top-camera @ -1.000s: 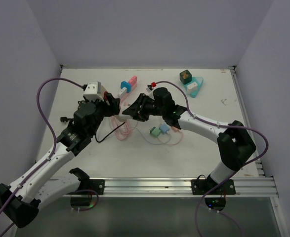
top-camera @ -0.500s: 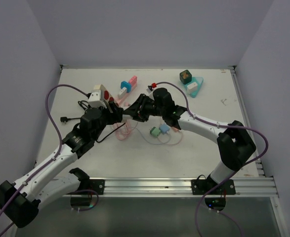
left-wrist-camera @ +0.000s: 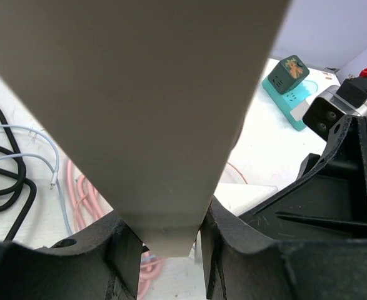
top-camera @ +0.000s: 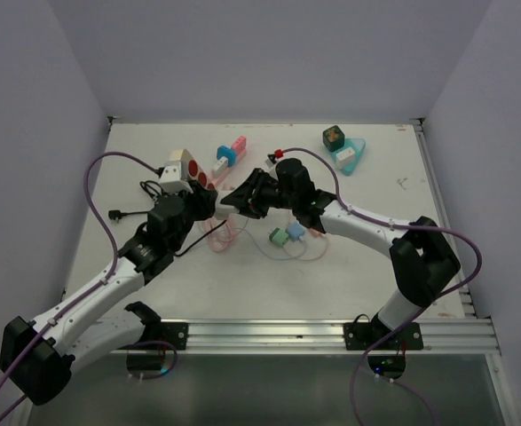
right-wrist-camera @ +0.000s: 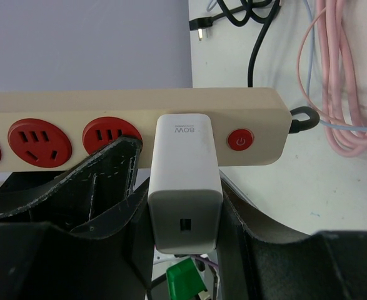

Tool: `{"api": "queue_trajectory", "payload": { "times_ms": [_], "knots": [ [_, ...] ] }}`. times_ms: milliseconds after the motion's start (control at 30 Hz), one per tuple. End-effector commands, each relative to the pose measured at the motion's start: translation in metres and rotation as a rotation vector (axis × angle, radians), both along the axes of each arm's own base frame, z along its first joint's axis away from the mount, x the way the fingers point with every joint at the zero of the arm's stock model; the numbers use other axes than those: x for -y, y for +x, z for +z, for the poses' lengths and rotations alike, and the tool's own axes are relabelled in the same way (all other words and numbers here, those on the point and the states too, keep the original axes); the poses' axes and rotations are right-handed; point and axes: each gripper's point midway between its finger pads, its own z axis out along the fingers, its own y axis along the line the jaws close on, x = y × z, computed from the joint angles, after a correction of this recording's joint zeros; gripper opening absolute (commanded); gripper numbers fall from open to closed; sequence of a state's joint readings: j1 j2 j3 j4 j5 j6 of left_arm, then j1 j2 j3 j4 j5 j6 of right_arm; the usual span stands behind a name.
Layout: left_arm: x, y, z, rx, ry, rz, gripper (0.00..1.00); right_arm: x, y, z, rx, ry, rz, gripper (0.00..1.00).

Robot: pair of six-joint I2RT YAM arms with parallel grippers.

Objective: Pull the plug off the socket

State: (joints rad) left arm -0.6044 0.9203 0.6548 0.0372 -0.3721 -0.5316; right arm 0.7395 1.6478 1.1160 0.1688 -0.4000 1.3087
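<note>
A coil of pink cable (top-camera: 220,232) and a black cord (top-camera: 149,188) lie on the bench (top-camera: 269,288) under the two arms. A green and a blue adapter (top-camera: 287,235) sit just beside the right arm, and a teal power cube (top-camera: 344,151) sits near the far edge. The left claw (top-camera: 205,202) is clamped on one end of the cream power strip (top-camera: 182,169), held tilted above the bench (it fills most of the left wrist view). The right claw (top-camera: 236,197) is closed on the plug (right-wrist-camera: 184,187) — a white block marked 80W — near the bench's middle. The plug's top is against the strip's face, between a red outlet and the round red switch.
</note>
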Motion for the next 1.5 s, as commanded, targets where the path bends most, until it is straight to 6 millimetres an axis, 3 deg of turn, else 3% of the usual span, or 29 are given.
{"api": "queue_trajectory", "payload": {
  "times_ms": [0,233,433,633,833,867,967,1067,1267,1400,1467],
  "knots": [
    [-0.002,0.009,0.017,0.086,-0.009,0.032,0.03,-0.004,-0.013,0.066,0.136,0.152,0.042,0.00],
    [-0.033,0.014,0.012,0.101,0.151,0.157,0.00,0.010,-0.023,0.054,0.095,0.098,0.049,0.00],
    [-0.063,0.017,0.010,0.095,0.336,0.266,0.00,0.050,-0.018,0.039,0.042,0.017,-0.002,0.00],
    [-0.075,0.020,0.009,0.056,0.445,0.319,0.00,0.092,-0.021,0.033,-0.011,-0.040,-0.025,0.00],
    [-0.089,0.023,0.036,0.059,0.517,0.397,0.00,0.107,-0.024,0.035,-0.010,-0.103,-0.010,0.00],
    [-0.087,0.025,0.054,0.085,0.493,0.404,0.00,0.108,-0.023,0.035,0.004,-0.110,-0.009,0.00],
    [-0.082,0.025,0.075,0.112,0.474,0.370,0.00,0.108,-0.020,0.037,0.023,-0.097,-0.005,0.00],
    [-0.077,0.024,0.088,0.132,0.437,0.341,0.00,0.116,-0.015,0.023,0.043,-0.134,-0.002,0.00],
    [-0.066,0.020,0.061,0.053,0.416,0.246,0.00,0.152,-0.008,-0.034,0.053,-0.263,-0.015,0.00],
    [-0.072,0.020,0.024,-0.049,0.394,0.200,0.00,0.177,-0.007,-0.074,0.034,-0.345,-0.030,0.00],
    [-0.071,0.018,0.006,-0.099,0.393,0.155,0.00,0.185,-0.004,-0.084,0.044,-0.373,-0.033,0.00]
  ]
}}
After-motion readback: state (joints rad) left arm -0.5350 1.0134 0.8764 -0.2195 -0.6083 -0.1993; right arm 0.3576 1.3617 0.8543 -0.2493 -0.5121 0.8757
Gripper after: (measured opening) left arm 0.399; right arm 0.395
